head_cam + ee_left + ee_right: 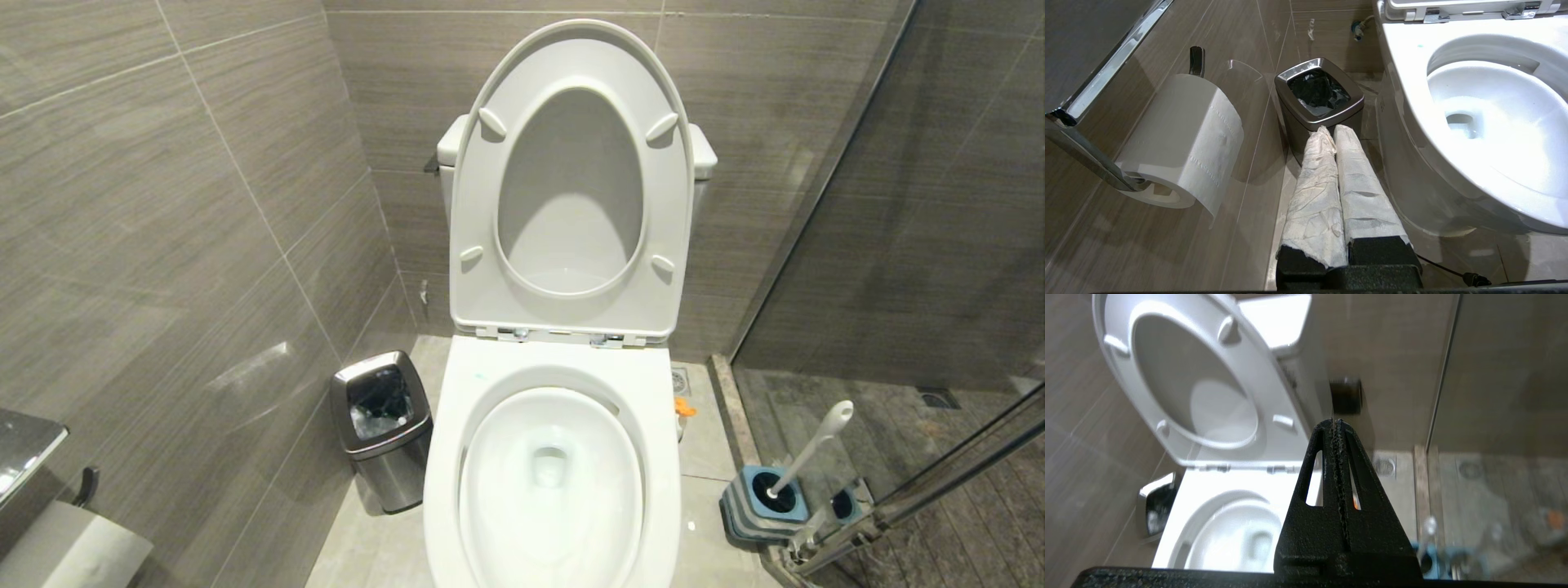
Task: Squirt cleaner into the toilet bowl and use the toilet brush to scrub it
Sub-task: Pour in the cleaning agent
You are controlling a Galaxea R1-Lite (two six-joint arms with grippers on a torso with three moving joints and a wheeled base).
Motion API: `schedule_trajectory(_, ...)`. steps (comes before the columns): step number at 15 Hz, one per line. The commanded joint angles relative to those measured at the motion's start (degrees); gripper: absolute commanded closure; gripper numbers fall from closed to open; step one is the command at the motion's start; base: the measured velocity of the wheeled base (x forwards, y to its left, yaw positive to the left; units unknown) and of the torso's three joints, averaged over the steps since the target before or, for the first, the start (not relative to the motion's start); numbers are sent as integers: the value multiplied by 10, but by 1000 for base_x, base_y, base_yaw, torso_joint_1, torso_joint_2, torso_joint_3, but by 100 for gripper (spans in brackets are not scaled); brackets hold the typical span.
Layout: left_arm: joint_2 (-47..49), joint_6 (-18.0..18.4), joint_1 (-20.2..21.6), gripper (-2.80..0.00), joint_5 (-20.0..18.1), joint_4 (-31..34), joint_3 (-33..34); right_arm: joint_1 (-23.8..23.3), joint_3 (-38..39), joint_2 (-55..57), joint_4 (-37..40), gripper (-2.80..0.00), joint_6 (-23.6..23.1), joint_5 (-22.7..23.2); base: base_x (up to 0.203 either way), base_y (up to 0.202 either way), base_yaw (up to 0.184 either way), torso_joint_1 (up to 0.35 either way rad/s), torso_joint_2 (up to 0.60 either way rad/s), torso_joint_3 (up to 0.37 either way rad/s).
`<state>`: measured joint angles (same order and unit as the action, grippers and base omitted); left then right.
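With seat [571,318] and lid raised against the tank, I see the bowl [551,482] at the lower centre of the head view, white and glossy, water pooled at its drain. I spot no blue cleaner in it, only a faint turquoise speck on the rim at the left. At the lower right of that view the brush [804,457] stands in its blue-grey holder [763,502], white handle leaning toward the upper right beside the glass shower wall. A steel bin [384,429] sits on the floor left of the bowl. My left gripper [1334,130] is held back out of the head view, its paper-wrapped fingers pressed together and empty, tips toward the bin, a paper roll [1184,139] on the wall nearby. My right gripper [1334,422] has its black fingers closed with nothing between them, pointing toward the wall beside the tank.
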<state>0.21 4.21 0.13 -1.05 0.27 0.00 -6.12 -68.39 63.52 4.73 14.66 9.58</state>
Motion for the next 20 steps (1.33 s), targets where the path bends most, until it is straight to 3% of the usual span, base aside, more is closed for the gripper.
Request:
schedule_trajectory(1, 0, 0, 0, 0, 0, 0, 0, 0, 29, -93, 48, 0, -2, 8, 0, 0, 0, 0, 0, 0)
schedule_trajectory(7, 0, 0, 0, 0, 0, 0, 0, -1, 113, -275, 202, 0, -28, 50, 0, 0, 0, 0, 0, 0)
schedule_trajectory(11, 0, 0, 0, 0, 0, 0, 0, -20, 254, -369, 217, 0, -31, 5, 0, 0, 0, 0, 0, 0)
schedule_trajectory(15, 0, 0, 0, 0, 0, 0, 0, -16, 407, -471, 209, 0, -36, -10, 0, 0, 0, 0, 0, 0)
schedule_trajectory(20, 0, 0, 0, 0, 0, 0, 0, -15, 455, -471, 54, 0, -43, 11, 0, 0, 0, 0, 0, 0)
